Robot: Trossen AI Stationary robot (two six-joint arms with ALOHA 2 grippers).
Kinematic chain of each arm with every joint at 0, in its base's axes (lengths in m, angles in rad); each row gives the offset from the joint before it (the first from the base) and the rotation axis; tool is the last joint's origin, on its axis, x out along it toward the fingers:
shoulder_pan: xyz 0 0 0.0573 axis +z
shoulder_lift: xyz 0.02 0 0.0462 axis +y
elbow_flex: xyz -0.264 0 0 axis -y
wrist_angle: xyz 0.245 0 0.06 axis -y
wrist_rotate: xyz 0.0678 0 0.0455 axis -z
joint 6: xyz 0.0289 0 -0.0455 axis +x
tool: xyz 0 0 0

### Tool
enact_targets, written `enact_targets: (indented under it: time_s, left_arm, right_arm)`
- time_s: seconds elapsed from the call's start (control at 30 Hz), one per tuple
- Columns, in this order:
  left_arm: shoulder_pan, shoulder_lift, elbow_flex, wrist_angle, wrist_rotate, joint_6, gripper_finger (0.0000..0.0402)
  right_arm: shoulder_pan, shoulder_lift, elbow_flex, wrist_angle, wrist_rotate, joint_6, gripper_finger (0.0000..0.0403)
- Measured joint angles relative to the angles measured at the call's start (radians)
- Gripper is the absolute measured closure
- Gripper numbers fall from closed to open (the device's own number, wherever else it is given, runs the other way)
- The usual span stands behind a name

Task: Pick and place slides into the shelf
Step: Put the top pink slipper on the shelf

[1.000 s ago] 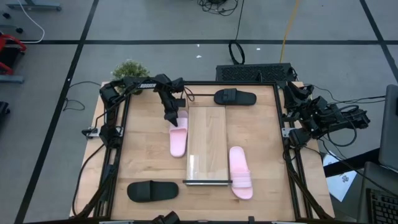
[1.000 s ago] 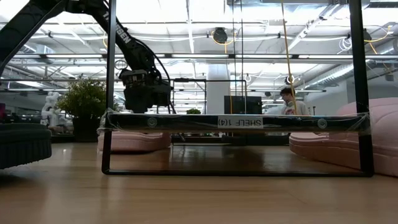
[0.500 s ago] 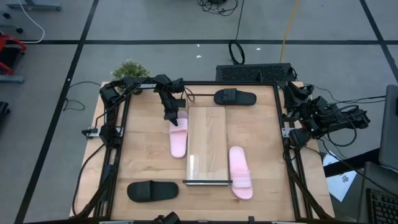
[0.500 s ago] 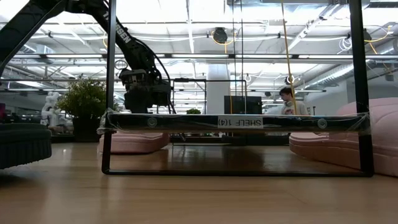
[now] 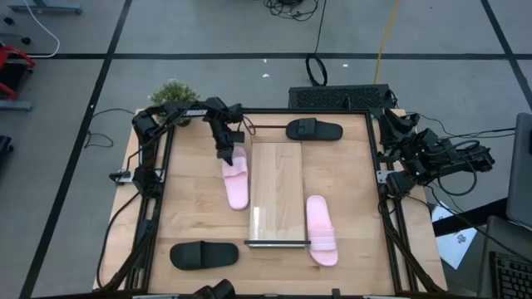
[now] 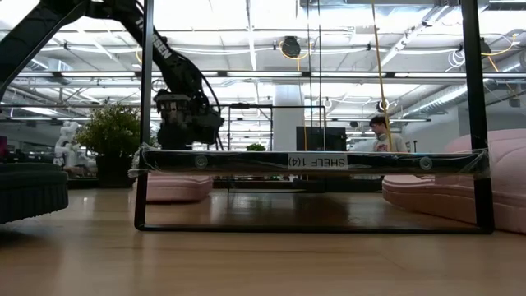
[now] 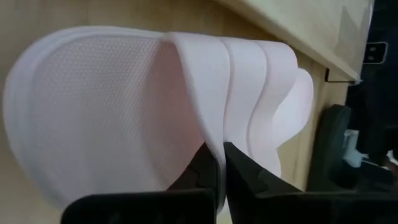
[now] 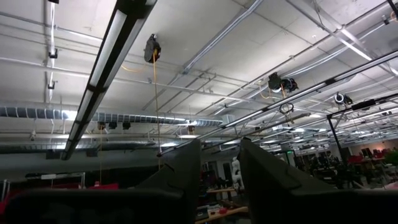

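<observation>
A pale pink slide (image 5: 237, 184) lies slanted on the table just left of the shelf (image 5: 278, 178), a light wood panel with a dark rail at its near end. My left gripper (image 5: 225, 155) stands over this slide's far end, shut on its strap. A second pink slide (image 5: 321, 231) lies flat on its sole right of the shelf's near end. One black slide (image 5: 314, 130) lies at the far edge, another (image 5: 204, 254) near the front left. My right gripper (image 8: 219, 168) is folded back at the table's right edge, pointing at the ceiling, its fingers apart and empty. My left gripper pinches the edge of the pink slide's wide strap (image 7: 208, 134) between its two fingers. One finger (image 7: 202, 168) is over the textured footbed under the strap, the other (image 7: 239, 171) on the strap's ribbed outer side. The fingers come from above, pointing down. The slide's near end (image 5: 239, 202) rests on the table.
A small potted plant (image 5: 173, 93) stands beyond the far left corner. The shelf's dark front rail (image 6: 312, 162) spans the low view at gripper height. Bare tabletop lies between the held slide and the front black slide. A person (image 6: 382, 131) shows far off in the room.
My left gripper has shut on the pink slide's strap and shifted a little toward the table's left edge. The slide's far end has swung left with it, away from the shelf, so the slide now lies slanted, while its near end has stayed in place.
</observation>
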Motion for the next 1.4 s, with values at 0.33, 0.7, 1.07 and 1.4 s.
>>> enact_targets:
  time_s: [0.33, 0.7, 1.07, 1.4]
  left_arm:
    - [0.044, -0.066, 0.001, -0.041, -0.043, -0.027, 0.0399]
    - [0.129, -0.346, 0.007, -0.019, -0.113, -0.229, 0.04]
    - [0.145, -0.732, 0.007, -0.036, -0.232, -0.566, 0.0401]
    - [0.015, -0.936, 0.007, 0.199, -0.197, -1.066, 0.0401]
  right_arm:
    - [0.0, 0.0, 0.0, 0.0, 0.0, 0.0, 0.0303]
    - [0.0, 0.0, 0.0, 0.0, 0.0, 0.0, 0.0303]
    - [0.0, 0.0, 0.0, 0.004, 0.0, -0.004, 0.0303]
    - [0.0, 0.0, 0.0, 0.004, 0.0, -0.003, 0.0303]
